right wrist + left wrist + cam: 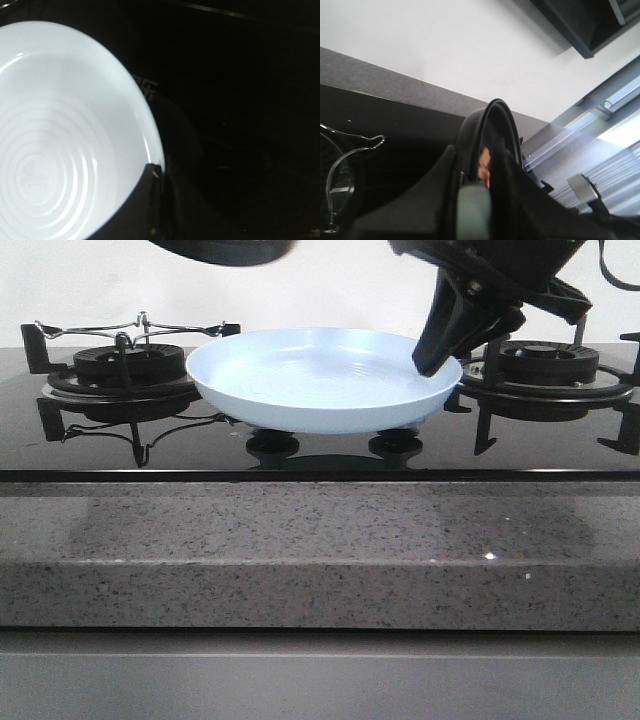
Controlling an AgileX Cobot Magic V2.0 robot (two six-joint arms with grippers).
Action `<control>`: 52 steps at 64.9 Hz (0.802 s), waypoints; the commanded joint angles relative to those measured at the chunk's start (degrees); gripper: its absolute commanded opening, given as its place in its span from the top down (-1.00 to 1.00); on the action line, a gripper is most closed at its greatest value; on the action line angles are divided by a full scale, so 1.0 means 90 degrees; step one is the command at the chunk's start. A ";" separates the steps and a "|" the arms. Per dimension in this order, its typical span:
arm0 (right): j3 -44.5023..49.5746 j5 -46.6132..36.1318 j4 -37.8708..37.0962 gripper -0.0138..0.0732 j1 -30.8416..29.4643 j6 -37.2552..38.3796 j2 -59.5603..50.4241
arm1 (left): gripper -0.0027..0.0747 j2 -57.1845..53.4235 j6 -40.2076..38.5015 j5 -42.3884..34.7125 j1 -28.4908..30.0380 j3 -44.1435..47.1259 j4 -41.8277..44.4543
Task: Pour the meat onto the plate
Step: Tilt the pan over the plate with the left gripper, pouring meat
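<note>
Sits level at the stove (560,445) centre, rim up: plate (320,380); pinched at its right rim by right pincer (432,362); left pincer (475,200) clamped on a tilted black pan (492,130), mostly cut off; meat (484,165) barely visible inside; no readable writing.

A black stove top (320,458) sits on a grey speckled worktop (320,550). One burner (120,370) is far to the left of the tool, another burner (550,365) just behind it. Two round knobs (272,443) sit below the tool. A white wall (320,285) stands behind.
</note>
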 commanded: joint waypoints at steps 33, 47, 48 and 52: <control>-0.0153 -0.0173 0.0013 0.94 -0.0007 -0.0086 -0.0190 | 0.98 -0.0708 0.4312 -0.0337 -0.1807 -0.0076 -0.0538; -0.0153 -0.0173 0.0013 0.94 -0.0007 -0.0086 -0.0190 | 0.98 -0.0708 0.5713 -0.0297 -0.1900 -0.0076 -0.0538; -0.0153 -0.0173 0.0013 0.94 -0.0007 -0.0086 -0.0190 | 0.98 -0.0708 0.5777 -0.0297 -0.1900 -0.0076 -0.0538; -0.0153 -0.0173 0.0013 0.94 -0.0007 -0.0086 -0.0190 | 0.98 -0.0708 0.6171 -0.0199 -0.1900 -0.0076 -0.0538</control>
